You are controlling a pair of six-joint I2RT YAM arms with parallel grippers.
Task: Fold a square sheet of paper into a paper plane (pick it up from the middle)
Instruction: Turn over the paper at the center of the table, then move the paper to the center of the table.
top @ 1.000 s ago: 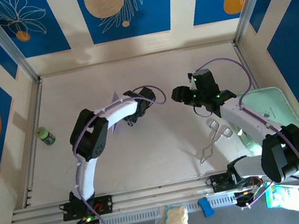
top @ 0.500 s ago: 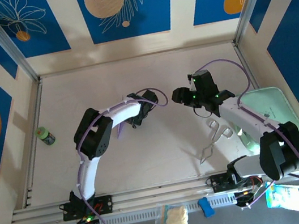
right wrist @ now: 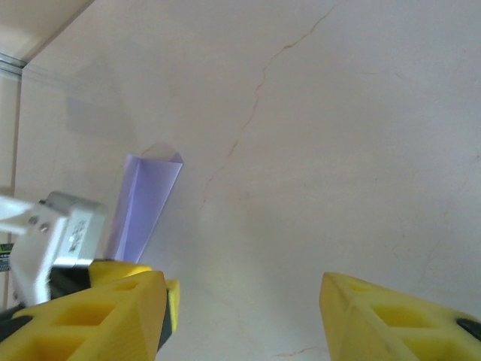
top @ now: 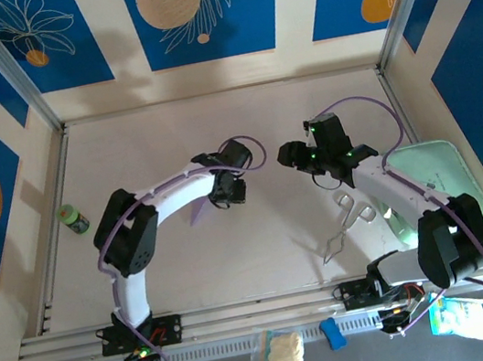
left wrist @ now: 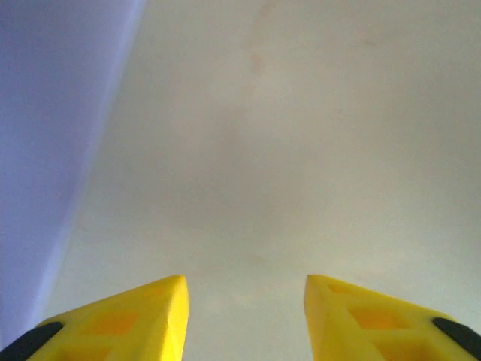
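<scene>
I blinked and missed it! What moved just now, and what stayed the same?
The left arm swung its elbow out to its left and nearer. The left end effector now stands open over bare table, the purple paper beside it, not gripped. The right end effector, green bottle and mint tray stayed put.

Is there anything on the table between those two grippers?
No. In the top view, the table between the left gripper and the right gripper is bare.

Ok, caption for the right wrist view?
Open right end effector over the table, folded lavender paper lying ahead.
</scene>
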